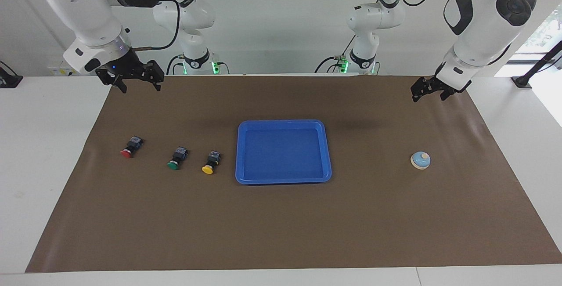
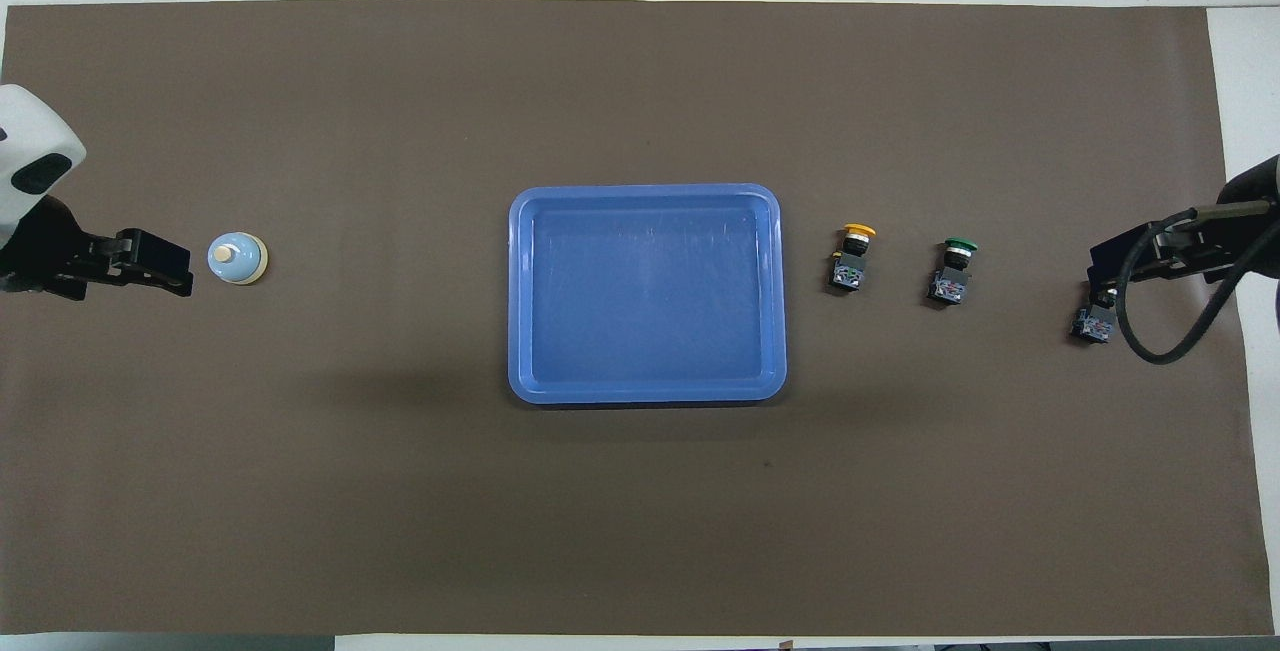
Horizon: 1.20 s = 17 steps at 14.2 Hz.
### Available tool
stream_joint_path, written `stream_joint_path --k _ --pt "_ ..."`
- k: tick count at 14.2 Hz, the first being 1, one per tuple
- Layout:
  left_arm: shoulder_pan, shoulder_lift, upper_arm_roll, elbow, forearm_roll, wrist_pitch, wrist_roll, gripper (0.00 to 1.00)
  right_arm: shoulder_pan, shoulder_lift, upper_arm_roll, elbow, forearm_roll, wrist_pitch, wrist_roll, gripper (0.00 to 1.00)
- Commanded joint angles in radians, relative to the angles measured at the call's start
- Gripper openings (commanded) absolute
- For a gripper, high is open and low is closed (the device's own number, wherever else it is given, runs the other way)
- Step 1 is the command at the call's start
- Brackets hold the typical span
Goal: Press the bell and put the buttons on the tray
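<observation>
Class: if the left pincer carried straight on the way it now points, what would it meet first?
Probably the brown mat. The left pincer points down over it, raised, on the robots' side of the bell; depth is uncertain.

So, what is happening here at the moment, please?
Two robot arms work at a table covered with a brown mat. The left gripper is up in the air, apart from the light-blue bell on the mat at that arm's end. The right gripper hangs open and empty above its own end of the mat. The red button, green button and yellow button lie in a row beside the blue tray, which holds nothing yet.
</observation>
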Motion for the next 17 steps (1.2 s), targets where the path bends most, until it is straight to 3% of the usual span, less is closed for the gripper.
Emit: stream_joint_path --k 1,17 --pt "-0.016 0.037 0.013 0.070 0.001 -0.043 0.000 1.00 -0.022 -0.009 0.015 -0.007 0.005 -0.002 -0.019 1.00" --pt "-0.031 0.010 0.013 0.062 0.002 -0.008 -0.002 1.00 -0.010 -0.011 0.016 -0.007 0.005 -0.019 -0.021 1.00"
